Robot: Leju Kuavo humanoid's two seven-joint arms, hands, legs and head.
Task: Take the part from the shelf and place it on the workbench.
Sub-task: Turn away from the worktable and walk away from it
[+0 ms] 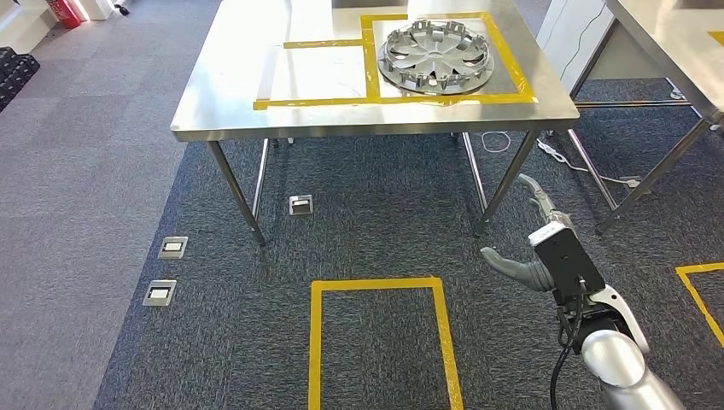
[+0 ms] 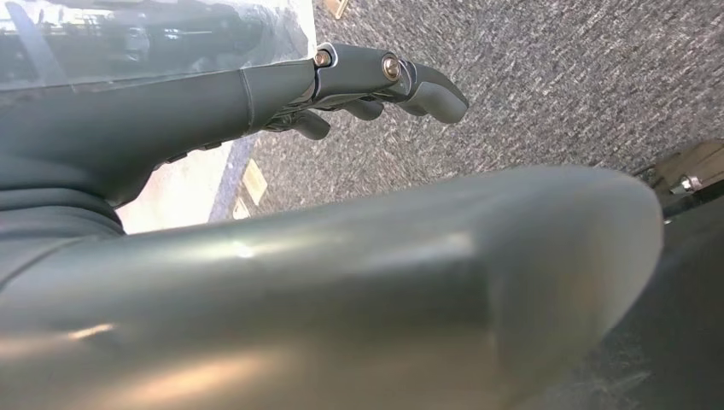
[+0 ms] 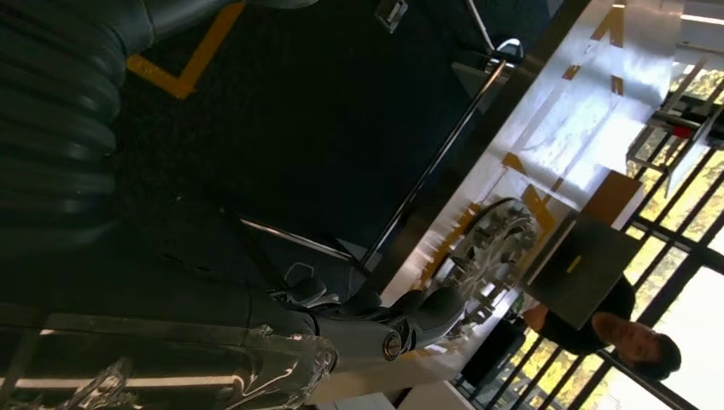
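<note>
While the part (image 1: 437, 55) rests on the workbench (image 1: 230, 77), both robot hands, right (image 1: 531, 243) and left (image 2: 341, 85), hang spread, holding nothing.

This looks like a workshop or robot test hall: bare stainless steel tables (image 1: 256, 102) stand on grey carpet tiles (image 1: 85, 171), and yellow tape (image 1: 376, 286) marks out boxes on both the tabletop and the floor. Metal floor sockets (image 1: 173, 248) sit in the carpet, a white cable (image 1: 589, 171) trails under the tables, and tall barred windows (image 3: 683, 282) rise behind.
</note>
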